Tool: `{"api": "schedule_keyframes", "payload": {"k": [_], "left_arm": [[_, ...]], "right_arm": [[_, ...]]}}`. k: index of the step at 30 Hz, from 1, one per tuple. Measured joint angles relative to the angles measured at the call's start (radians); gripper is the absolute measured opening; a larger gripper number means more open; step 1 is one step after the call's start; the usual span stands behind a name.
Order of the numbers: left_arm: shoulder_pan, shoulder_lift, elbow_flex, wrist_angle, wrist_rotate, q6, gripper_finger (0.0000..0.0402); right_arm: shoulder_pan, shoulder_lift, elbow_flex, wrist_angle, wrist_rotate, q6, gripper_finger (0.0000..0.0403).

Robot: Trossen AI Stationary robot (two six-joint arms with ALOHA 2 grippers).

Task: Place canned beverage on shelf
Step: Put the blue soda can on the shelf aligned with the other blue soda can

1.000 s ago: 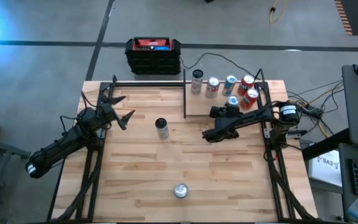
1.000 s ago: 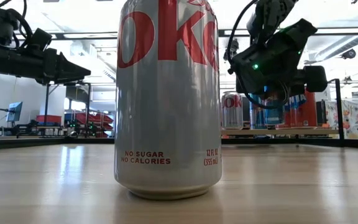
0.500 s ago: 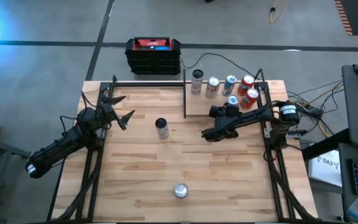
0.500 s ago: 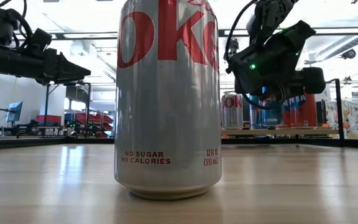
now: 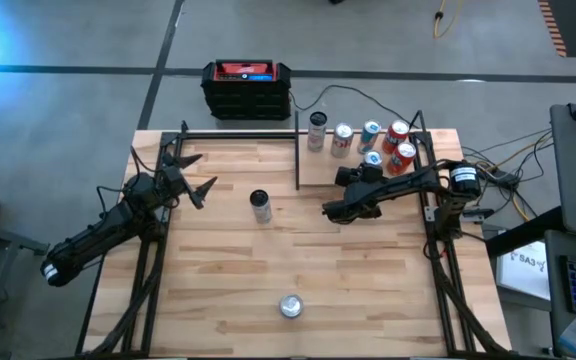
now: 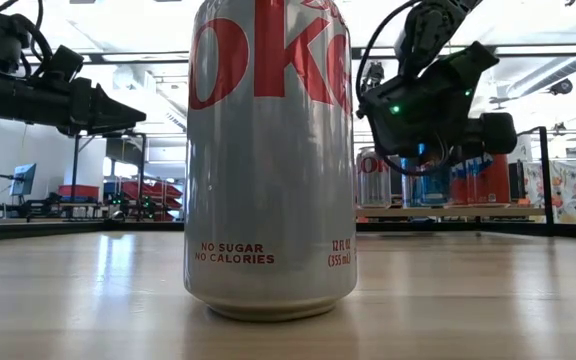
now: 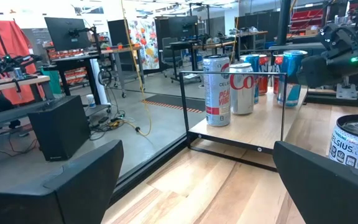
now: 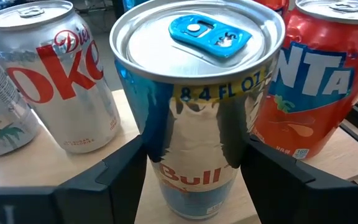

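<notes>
At the shelf's [image 5: 363,160] front edge, your right gripper [image 8: 188,163] brackets the Red Bull can [image 8: 197,93], fingers parted; withdraw straight, avoiding neighbouring cans.

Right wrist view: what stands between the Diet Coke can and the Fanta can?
A Red Bull can stands between the Diet Coke can and the Fanta can; the right wrist view shows it.

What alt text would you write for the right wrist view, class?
A blue and silver Red Bull can stands upright between the right gripper's dark jaws, which flank it on both sides. A Diet Coke can stands on one side of it and a red Fanta can on the other, all on the shelf.
</notes>
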Motion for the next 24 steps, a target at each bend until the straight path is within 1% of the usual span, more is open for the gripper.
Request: {"api": "schedule_keyframes", "payload": {"k": [7,14,24], "left_arm": [[0.0,0.0,0.0,0.0,0.0,0.0,0.0398],[0.0,0.0,0.0,0.0,0.0,0.0,0.0398],[0.0,0.0,0.0,0.0,0.0,0.0,0.0398]], "right_arm": [[-0.02,0.0,0.0,0.013,-0.002,-0.005,0.0228],[-0.039,0.0,0.0,0.027,-0.027,-0.006,0.0228],[-0.055,0.0,0.0,0.046,-0.021,-0.017,0.0228]]}}
